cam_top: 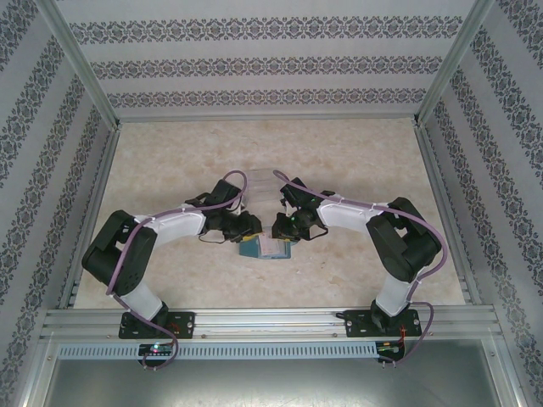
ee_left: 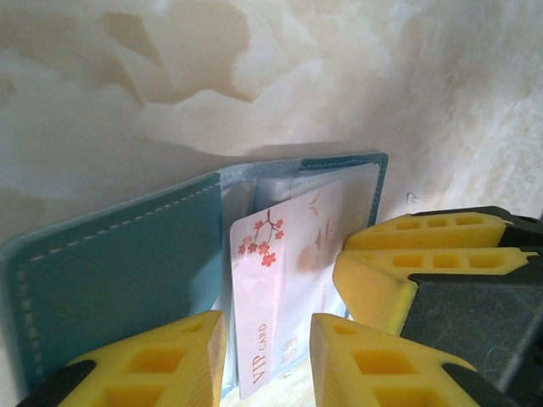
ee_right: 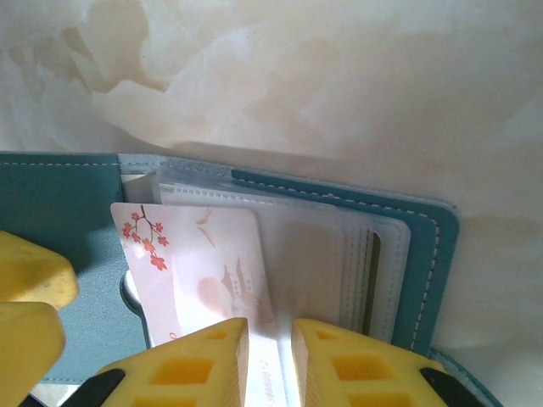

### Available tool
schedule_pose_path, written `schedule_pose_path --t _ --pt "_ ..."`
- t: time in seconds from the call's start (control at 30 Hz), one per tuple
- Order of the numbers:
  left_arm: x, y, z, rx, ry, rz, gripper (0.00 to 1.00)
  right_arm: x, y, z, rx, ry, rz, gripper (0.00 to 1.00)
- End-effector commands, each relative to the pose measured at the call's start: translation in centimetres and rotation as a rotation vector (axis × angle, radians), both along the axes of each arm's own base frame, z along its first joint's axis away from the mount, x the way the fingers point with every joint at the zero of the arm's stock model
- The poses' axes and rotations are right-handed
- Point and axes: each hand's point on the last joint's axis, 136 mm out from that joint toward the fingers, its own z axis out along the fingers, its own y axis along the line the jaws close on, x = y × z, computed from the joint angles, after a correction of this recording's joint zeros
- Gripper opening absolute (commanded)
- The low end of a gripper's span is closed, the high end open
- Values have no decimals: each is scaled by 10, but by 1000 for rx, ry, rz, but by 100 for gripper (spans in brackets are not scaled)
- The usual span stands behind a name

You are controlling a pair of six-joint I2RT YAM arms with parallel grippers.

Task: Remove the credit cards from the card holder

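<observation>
The teal card holder [cam_top: 253, 248] lies open on the table between both arms, its left cover [ee_left: 119, 271] raised and its clear sleeves [ee_right: 339, 263] fanned out. A pink VIP credit card [ee_left: 263, 280] with red blossoms sticks partly out of a sleeve. My left gripper [ee_left: 267, 322] is open; the card stands in the gap between its yellow fingers, touching neither. My right gripper [ee_right: 270, 326] is partly open at the sleeve leaf of the card holder, beside the pink card [ee_right: 195, 254]. A dark card edge [ee_right: 372, 275] shows in a further pocket.
A clear plastic box [cam_top: 259, 182] sits just behind the two grippers. The right gripper's yellow fingers [ee_left: 399, 271] crowd the card's right side, and the left gripper's finger [ee_right: 25, 288] sits at the far left. Marbled table [cam_top: 170, 161] surrounds everything, with patterned walls on three sides.
</observation>
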Motion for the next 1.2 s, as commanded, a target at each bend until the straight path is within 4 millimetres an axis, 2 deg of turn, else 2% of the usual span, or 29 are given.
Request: schedule_pose_path --t 0.0,0.23,0.5,0.97,1.17 --pt "5 -5 -6 -59 15 14 32 -9 -15 -14 -77 44 -3 24" --pt "0 0 -23 -27 50 26 33 -10 -16 -12 -81 38 -4 24" --pt "4 -8 -20 -106 22 38 29 -11 -17 -13 -82 41 -7 24" --pt "1 -11 -35 -140 50 40 26 -11 -18 -12 -85 35 -12 24" --pt "3 -16 -35 -188 45 45 23 -13 -16 -14 -84 42 -10 24"
